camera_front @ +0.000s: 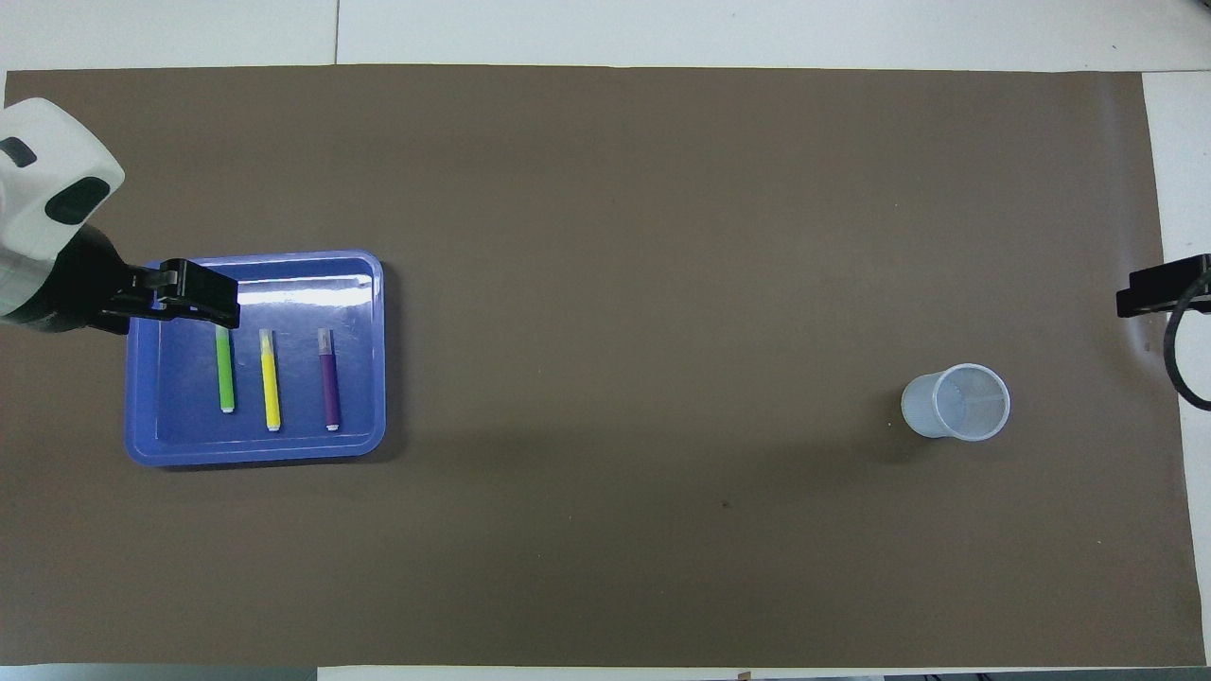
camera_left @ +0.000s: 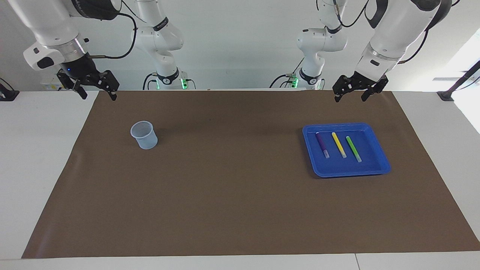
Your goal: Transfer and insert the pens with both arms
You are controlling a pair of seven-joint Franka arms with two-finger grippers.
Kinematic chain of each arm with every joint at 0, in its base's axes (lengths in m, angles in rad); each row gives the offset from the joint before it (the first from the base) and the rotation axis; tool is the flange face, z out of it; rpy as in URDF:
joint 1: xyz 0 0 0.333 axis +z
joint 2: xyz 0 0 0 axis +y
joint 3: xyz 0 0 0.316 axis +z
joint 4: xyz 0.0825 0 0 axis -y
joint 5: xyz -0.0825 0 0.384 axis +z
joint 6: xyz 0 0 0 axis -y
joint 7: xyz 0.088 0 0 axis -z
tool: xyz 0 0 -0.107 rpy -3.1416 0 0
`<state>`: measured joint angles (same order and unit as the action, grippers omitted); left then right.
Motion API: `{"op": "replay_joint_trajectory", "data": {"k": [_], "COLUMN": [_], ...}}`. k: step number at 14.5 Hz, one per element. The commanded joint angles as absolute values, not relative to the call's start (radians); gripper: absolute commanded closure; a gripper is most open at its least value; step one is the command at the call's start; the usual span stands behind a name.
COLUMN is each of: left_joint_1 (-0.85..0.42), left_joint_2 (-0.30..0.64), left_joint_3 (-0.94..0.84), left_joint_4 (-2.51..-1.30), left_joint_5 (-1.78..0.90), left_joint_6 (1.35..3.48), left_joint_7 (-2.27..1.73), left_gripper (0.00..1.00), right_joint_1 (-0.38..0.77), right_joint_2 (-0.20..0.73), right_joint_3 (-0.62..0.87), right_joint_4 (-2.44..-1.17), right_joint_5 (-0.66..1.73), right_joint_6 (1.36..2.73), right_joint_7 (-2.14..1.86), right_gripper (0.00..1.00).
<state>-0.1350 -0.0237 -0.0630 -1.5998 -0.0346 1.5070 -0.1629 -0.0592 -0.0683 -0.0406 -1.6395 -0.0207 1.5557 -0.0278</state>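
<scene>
Three pens lie side by side in a blue tray (camera_left: 347,173) toward the left arm's end of the table: purple (camera_left: 321,144), yellow (camera_left: 338,144) and green (camera_left: 353,149). In the overhead view the tray (camera_front: 255,452) holds the green (camera_front: 225,374), yellow (camera_front: 270,383) and purple (camera_front: 329,383) pens. My left gripper (camera_left: 350,98) is open and empty, raised high over that end of the mat, well clear of the pens; in the overhead view it (camera_front: 199,295) overlaps the tray's corner. My right gripper (camera_left: 98,96) is open and empty, raised over the other end of the mat, with only its edge (camera_front: 1159,287) in the overhead view.
A clear plastic cup (camera_left: 144,135) stands upright on the brown mat (camera_left: 232,195) toward the right arm's end, and it also shows in the overhead view (camera_front: 956,402). Two smaller white arms (camera_left: 161,45) (camera_left: 318,41) with green-lit bases stand at the robots' end of the table.
</scene>
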Motion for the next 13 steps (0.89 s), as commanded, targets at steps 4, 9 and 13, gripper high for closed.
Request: {"op": "replay_joint_trajectory", "data": {"k": [4, 9, 13], "left_joint_1": [-0.129, -0.13, -0.13], "left_joint_2": [-0.037, -0.037, -0.052], "left_joint_3": [-0.063, -0.064, -0.064], "left_joint_4": [-1.617, -1.617, -1.643], "left_joint_5": [-0.034, -0.034, -0.034], "left_joint_6": [1.513, 1.506, 1.506], "left_joint_7": [-0.169, -0.169, -0.172], "left_gripper": [0.0, 0.0, 0.0], "right_joint_1": [-0.066, -0.095, -0.113], "right_joint_2": [-0.092, -0.094, -0.094], "right_joint_3": [-0.037, -0.049, -0.049], "right_joint_4": [-1.664, -1.664, -1.67], "right_joint_5": [0.001, 0.105, 0.185], "right_joint_6": [1.473, 1.448, 1.454], "right_joint_7": [-0.046, -0.08, -0.078], "right_gripper": [0.0, 0.0, 0.0]}}
